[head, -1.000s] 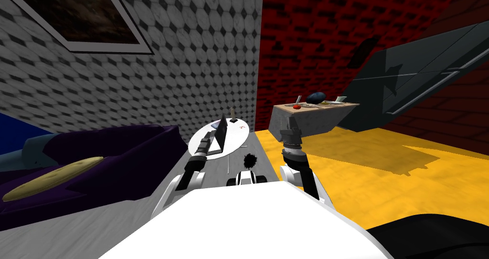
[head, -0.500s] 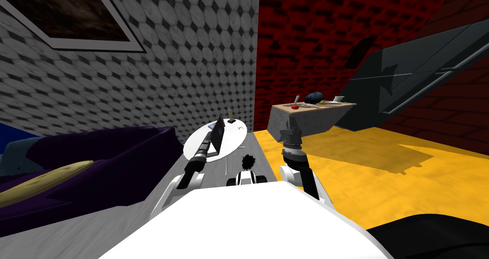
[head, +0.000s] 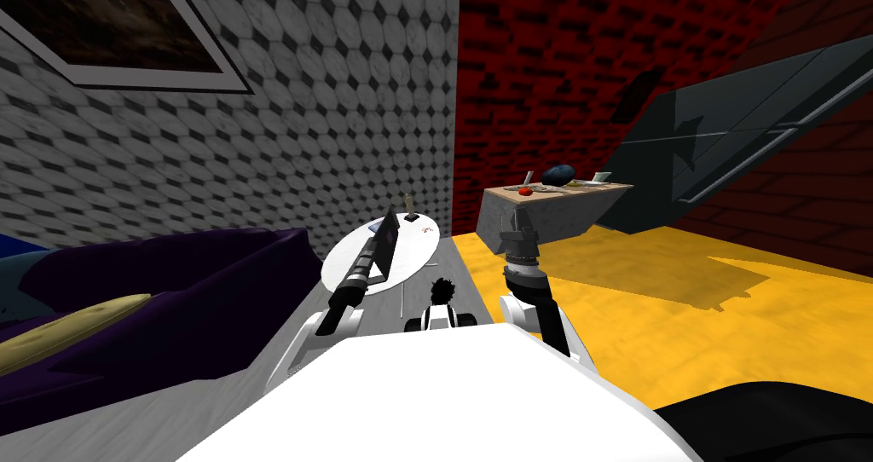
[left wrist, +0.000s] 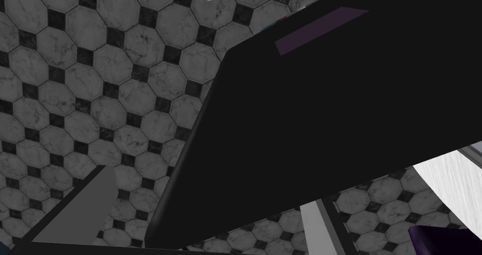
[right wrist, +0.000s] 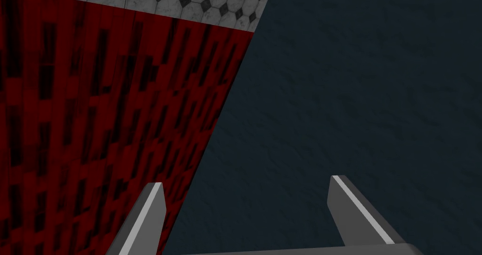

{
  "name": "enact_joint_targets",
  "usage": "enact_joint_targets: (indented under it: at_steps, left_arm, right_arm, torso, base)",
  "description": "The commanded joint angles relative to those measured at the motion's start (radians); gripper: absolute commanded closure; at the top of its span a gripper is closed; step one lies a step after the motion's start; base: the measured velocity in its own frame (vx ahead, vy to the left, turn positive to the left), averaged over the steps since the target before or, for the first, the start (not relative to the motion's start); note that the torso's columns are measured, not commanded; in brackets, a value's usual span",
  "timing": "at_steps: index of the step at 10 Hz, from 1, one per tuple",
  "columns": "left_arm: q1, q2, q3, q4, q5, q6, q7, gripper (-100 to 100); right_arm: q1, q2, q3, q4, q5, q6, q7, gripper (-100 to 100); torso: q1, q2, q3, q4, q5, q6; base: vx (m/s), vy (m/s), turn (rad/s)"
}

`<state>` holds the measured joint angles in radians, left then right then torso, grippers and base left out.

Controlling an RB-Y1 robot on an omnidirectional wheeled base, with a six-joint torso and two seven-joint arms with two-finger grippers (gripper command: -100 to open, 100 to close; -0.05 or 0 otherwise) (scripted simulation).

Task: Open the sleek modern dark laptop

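The dark laptop [head: 390, 237] stands on the white oval table [head: 422, 242] with its lid raised steeply. My left gripper [head: 376, 242] reaches along the lid's near side. In the left wrist view the black lid [left wrist: 320, 115] lies close across the hand. One grey finger [left wrist: 84, 205] stands off to its side, well away from the middle, and the lid partly hides the other, so the gripper reads as open. My right gripper [head: 519, 221] is held up to the right of the table, open with nothing between its fingers [right wrist: 151, 210].
A purple sofa [head: 196, 286] with a yellowish cushion [head: 77, 329] runs along my left. A small figurine [head: 409, 201] stands at the table's far end. A grey counter [head: 546, 214] with several items and a dark cabinet [head: 725, 158] lie to the right, past yellow floor [head: 682, 312].
My view has shifted, so the sofa and table slid left. My left hand has moved forward and up along the laptop's lid. The right arm has kept still.
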<state>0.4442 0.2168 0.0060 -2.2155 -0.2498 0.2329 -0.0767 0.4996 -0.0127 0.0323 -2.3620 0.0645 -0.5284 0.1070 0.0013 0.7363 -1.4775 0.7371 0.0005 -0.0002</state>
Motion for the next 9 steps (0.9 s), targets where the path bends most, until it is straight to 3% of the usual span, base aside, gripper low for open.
enact_joint_targets:
  at_steps: [1,3,6,7,8,9]
  left_arm:
    - [-0.007,-0.025,-0.002,0.012,0.028,-0.011,0.026,100]
    - [-0.014,-0.05,-0.005,0.024,0.056,-0.022,0.053,100]
    - [-0.031,-0.113,-0.011,0.055,0.127,-0.049,0.119,100]
    - [-0.034,-0.125,-0.012,0.061,0.141,-0.054,0.133,100]
    - [-0.04,-0.115,-0.013,0.053,0.129,-0.049,0.119,100]
    - [-0.051,-0.128,-0.01,0.084,0.147,-0.069,0.137,100]
  right_arm:
    - [0.0,0.0,0.0,0.0,0.0,0.0,0.0,0]
    - [0.0,0.0,0.0,0.0,0.0,0.0,0.0,0]
    - [0.0,0.0,0.0,0.0,0.0,0.0,0.0,0]
    - [0.0,0.0,0.0,0.0,0.0,0.0,0.0,0]
    - [0.0,0.0,0.0,0.0,0.0,0.0,0.0,0]
    - [0.0,0.0,0.0,0.0,0.0,0.0,0.0,0]
  torso:
    - [-0.001,0.003,0.003,0.001,0.0,0.0]
    - [0.008,0.003,0.003,0.0,0.004,-0.001]
    - [0.01,0.001,0.002,-0.002,0.006,-0.004]
    - [0.008,-0.001,0.001,-0.002,0.005,-0.003]
    - [0.005,-0.001,0.0,-0.002,0.003,-0.002]
    - [-0.004,-0.001,0.0,-0.001,0.0,0.001]
  base:
    - [-0.017,0.083,0.024]
    - [-0.033,0.131,-0.005]
    - [-0.039,0.175,0.02]
    - [-0.03,0.17,0.035]
    - [-0.016,0.078,0.014]
    - [-0.012,0.056,0.035]
